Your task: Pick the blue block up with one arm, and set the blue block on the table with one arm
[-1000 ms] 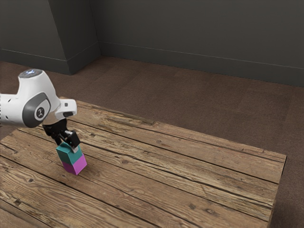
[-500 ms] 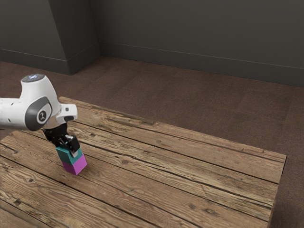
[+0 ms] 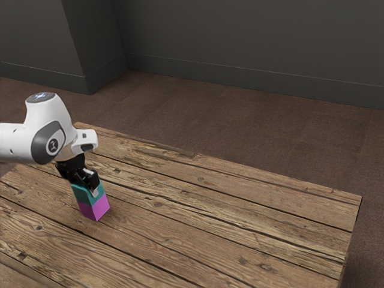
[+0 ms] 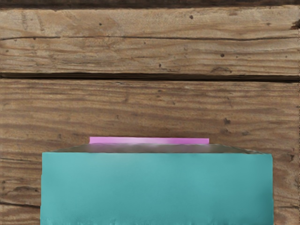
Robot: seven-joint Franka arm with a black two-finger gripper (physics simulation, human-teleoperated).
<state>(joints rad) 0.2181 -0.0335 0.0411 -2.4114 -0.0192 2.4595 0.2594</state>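
Now; blue block (image 3: 80, 193); gripped between fingers (image 3: 87, 189); above magenta block (image 3: 96, 210)

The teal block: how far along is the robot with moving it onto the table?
Reaching looks done: the tool is down at the teal block. The pick-up seems to be in hand, though I can't tell whether it has a grip. Left to do: carry the block clear of the magenta block beneath it and set it on the wooden table.

Two blocks (image 3: 82, 194); one table (image 3: 240, 228); one arm (image 3: 47, 123)
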